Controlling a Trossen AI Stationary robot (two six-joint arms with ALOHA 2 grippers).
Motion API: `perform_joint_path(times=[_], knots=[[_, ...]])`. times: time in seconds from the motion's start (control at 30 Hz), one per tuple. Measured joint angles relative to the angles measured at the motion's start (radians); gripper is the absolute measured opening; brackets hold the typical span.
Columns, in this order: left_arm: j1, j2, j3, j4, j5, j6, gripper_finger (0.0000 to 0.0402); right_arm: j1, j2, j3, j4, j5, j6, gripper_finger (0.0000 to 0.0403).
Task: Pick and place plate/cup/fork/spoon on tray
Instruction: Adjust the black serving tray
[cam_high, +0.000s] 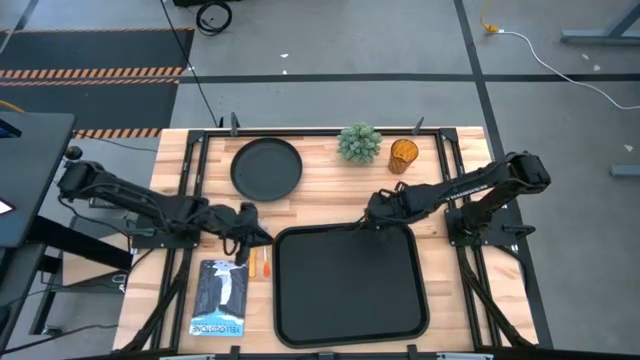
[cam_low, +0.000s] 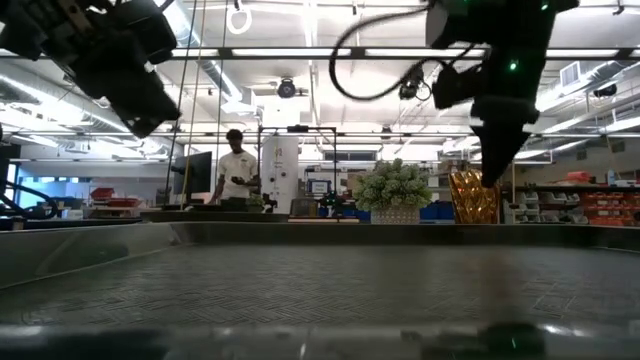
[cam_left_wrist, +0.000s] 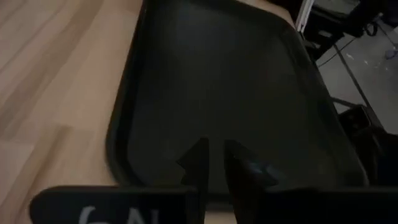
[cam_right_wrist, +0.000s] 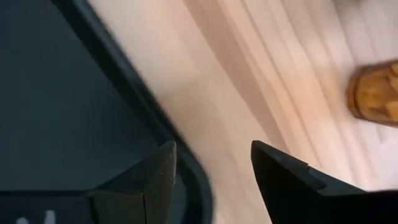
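While the tray (cam_high: 350, 285) lies bare at the bench's near edge, nothing of the task is on it yet: the plate (cam_high: 266, 167) and the cup (cam_high: 402, 155) sit along the far edge, with a potted plant (cam_high: 359, 143) between them. An orange-handled utensil (cam_high: 253, 263) lies just beside the tray's left rim, fork or spoon I cannot tell. The left gripper (cam_high: 243, 232) hovers there, fingers (cam_left_wrist: 198, 167) nearly pressed together and pinching nothing visible. The right gripper (cam_high: 372, 217) hangs over the tray's far rim, fingers (cam_right_wrist: 152, 171) half open and empty.

For the cup, the right arm would do well to approach level and straddle it, clear of the plant. The high view alone shows a booklet (cam_high: 220, 296) at the near left corner. Only the low view shows a person (cam_low: 238, 170) beyond the bench.
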Motion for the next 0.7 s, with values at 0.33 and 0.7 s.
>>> perform_joint_path(times=[0.33,0.7], knots=[[-0.050,0.306,0.190,-0.175,-0.218,-0.001,0.0108,0.180,0.000,0.000,0.040,0.159,0.174,0.0215],[-0.024,0.578,0.367,-0.287,-0.349,0.118,0.0143,0.223,0.000,0.000,0.038,0.224,0.179,0.0215]])
